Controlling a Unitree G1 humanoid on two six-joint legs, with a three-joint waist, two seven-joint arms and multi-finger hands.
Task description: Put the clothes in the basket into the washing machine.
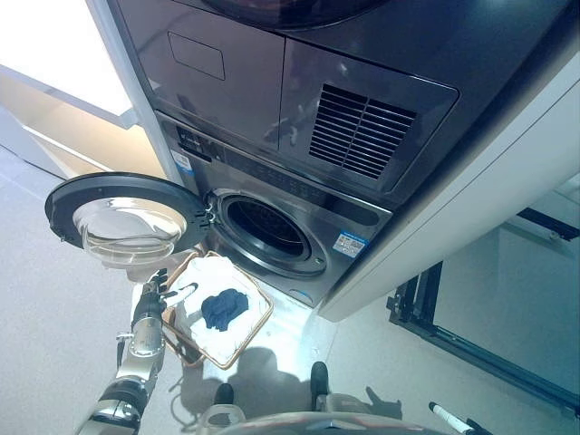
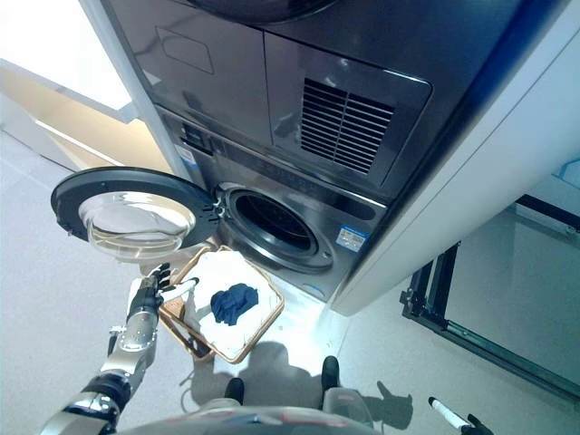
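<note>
A wicker basket [image 1: 259, 324] stands on the floor in front of the washing machine [image 1: 340, 213]. It holds a dark blue garment [image 1: 224, 308] lying on white cloth [image 1: 195, 324]. The machine's round door [image 1: 122, 222] is swung open to the left, and the drum opening [image 1: 267, 231] looks dark and empty. My left hand [image 1: 150, 304] is at the basket's left rim with its fingers extended, holding nothing. Only a mostly white, dark-tipped part of my right hand [image 1: 450, 418] shows at the bottom right edge.
A second machine with a vent grille [image 1: 362, 131] is stacked above the washer. A white cabinet panel [image 1: 453, 217] flanks the machines on the right. A black metal frame [image 1: 453, 340] stands on the floor at the right.
</note>
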